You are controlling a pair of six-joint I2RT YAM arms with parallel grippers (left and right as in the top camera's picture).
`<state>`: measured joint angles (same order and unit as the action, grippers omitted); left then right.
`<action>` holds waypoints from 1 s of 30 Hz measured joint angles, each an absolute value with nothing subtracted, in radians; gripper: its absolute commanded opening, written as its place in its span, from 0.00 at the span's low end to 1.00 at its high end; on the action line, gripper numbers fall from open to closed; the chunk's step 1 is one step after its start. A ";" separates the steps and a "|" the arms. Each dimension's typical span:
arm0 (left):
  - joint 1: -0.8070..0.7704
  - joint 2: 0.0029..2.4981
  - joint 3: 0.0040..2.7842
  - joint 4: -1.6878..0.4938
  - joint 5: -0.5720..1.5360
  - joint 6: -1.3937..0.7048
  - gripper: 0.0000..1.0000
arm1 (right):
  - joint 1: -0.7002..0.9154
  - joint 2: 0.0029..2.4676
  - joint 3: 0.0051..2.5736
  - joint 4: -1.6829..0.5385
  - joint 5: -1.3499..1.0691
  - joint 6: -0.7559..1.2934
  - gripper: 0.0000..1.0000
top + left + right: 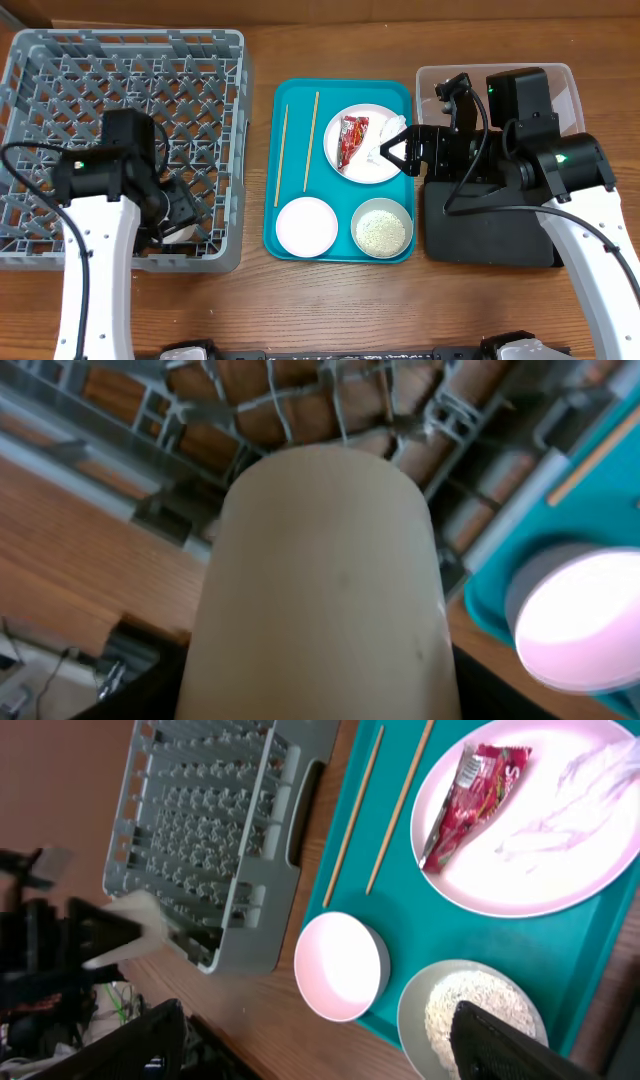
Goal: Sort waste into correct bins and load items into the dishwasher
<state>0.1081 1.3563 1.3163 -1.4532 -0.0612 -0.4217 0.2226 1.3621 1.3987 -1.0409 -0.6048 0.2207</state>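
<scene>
We judge the step in hand to be loading the dishwasher: our left gripper (183, 222) hangs over the near right corner of the large square grey plastic lattice dish rack (120, 38), which fills the table's left side. It is closed around the tiny white cup (330, 580), which fills the left wrist view. The next move calls for lowering the cup between the pegs and releasing it so that it does not tip. Our right gripper (397, 150), jaws spread and empty, hovers at the right rim of the round white plate (370, 112). From there it looks poised for the waste, and it will need to close gently on thin, crumpled material. The plate lies on the teal rectangular serving tray (340, 92) at the table's middle and holds the crinkled red snack wrapper (352, 140) beside the crumpled white tissue (376, 150). Near the tray's front edge, one small white bowl (305, 226) is empty and the other (356, 228) holds the loose white rice grains (383, 233). The two thin wooden chopsticks (311, 140) lie along the tray's left side. Toward the right edge, the clear plastic rectangular tub (565, 85) and the shallow black rectangular tray (470, 235) show nothing inside, though our arm hides much of both.
</scene>
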 measured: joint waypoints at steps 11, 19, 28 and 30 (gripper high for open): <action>0.120 1.359 1.071 -1.228 0.011 -0.448 0.90 | 0.223 1.362 1.399 -1.047 -0.598 0.216 0.86; 0.120 1.362 1.100 -1.286 0.052 -0.433 0.89 | 0.223 1.362 1.399 -1.048 -0.598 0.213 0.90; 0.115 1.363 1.550 -1.427 0.120 -0.316 0.92 | 0.238 1.362 1.399 -1.019 -0.567 0.218 0.92; 0.099 1.359 1.621 -1.430 0.162 -0.263 0.91 | 0.274 1.362 1.399 -1.005 -0.525 0.234 0.92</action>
<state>0.0994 1.3590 1.6211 -1.4303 0.1616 -0.2626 0.2741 1.3621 1.3987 -1.0054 -0.5251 0.2344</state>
